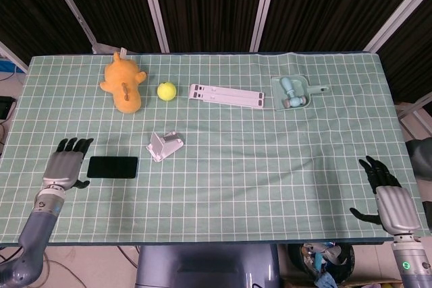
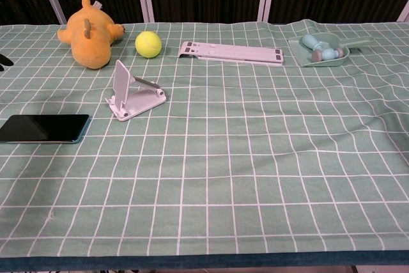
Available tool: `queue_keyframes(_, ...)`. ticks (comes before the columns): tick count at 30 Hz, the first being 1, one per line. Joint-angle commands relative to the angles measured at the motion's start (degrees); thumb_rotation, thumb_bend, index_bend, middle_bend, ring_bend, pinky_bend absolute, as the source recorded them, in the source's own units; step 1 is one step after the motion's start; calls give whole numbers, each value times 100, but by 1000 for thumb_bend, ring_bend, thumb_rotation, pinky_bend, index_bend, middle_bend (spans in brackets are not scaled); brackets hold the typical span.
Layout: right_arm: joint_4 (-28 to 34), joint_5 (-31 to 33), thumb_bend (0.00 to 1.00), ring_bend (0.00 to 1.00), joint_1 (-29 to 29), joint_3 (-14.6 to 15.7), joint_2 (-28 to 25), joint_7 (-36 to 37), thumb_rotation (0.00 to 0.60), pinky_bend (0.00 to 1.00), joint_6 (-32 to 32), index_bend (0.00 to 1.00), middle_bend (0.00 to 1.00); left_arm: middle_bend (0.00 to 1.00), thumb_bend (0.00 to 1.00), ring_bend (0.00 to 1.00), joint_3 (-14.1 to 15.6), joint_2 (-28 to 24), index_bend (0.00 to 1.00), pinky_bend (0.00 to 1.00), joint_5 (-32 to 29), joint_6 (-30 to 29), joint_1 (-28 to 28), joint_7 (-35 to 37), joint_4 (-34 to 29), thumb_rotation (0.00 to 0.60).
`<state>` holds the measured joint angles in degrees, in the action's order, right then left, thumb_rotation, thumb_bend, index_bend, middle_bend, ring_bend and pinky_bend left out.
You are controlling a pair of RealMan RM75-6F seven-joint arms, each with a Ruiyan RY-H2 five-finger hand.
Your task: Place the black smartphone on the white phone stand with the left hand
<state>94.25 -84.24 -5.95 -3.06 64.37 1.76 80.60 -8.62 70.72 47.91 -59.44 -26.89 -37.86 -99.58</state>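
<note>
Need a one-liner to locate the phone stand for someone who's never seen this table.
On the green checked cloth, look left of centre, in front of the yellow ball. The white phone stand sits there: small, folding, its back propped up, unlike the long flat white stand behind it.

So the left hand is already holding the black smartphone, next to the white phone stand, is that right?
Not holding. In the head view the left hand is open beside the black smartphone, which lies flat on the cloth, apart from the white phone stand.

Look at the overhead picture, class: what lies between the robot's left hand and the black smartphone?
Nothing: in the head view only a narrow strip of bare green checked cloth separates the left hand from the black smartphone.
</note>
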Motion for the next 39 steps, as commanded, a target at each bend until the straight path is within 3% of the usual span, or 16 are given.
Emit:
queue_keyframes(1,6,13,104,0,1,-4,0,-4,600,214,-3,0,0,127,135,0,34,220,75,0,-526,190,-337,-370,223,600)
queue_keyframes(13,24,48,105,0,-3,-15,-9,28,600,214,-27,0,0,180,165,0,199,624,122,0,-1418,200,-922,-1036,581,600)
queue_keyframes(39,37,58,108,0,-8,-18,-8,61,600,214,-41,0,0,177,210,0,495,1006,174,0,-2233,128,-1596,-1416,652,600)
